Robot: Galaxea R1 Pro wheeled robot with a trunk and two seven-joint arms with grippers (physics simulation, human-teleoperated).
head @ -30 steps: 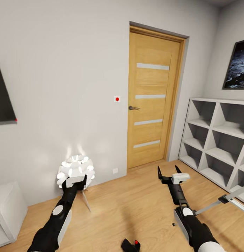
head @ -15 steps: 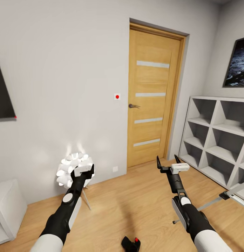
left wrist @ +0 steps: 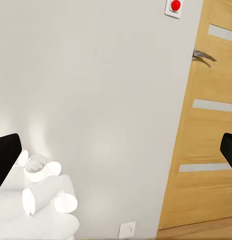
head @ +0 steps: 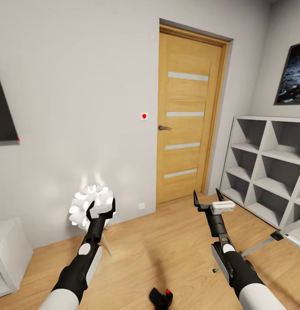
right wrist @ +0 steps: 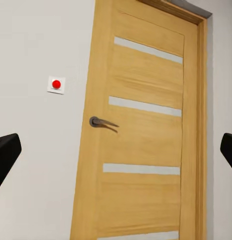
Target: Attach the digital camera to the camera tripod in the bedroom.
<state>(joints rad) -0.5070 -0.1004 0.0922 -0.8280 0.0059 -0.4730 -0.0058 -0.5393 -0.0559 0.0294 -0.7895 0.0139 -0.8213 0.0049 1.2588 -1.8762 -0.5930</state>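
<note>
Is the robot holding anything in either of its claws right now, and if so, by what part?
Nothing. The left gripper and right gripper are both open and empty; the digital camera lies on the floor.

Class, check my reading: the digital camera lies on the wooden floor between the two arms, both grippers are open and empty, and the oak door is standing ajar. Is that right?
One detail is wrong: the oak door is shut, flush in its frame, as the head view shows. The rest holds: the digital camera lies on the wooden floor between the arms, and the left gripper and right gripper are open and empty.
</note>
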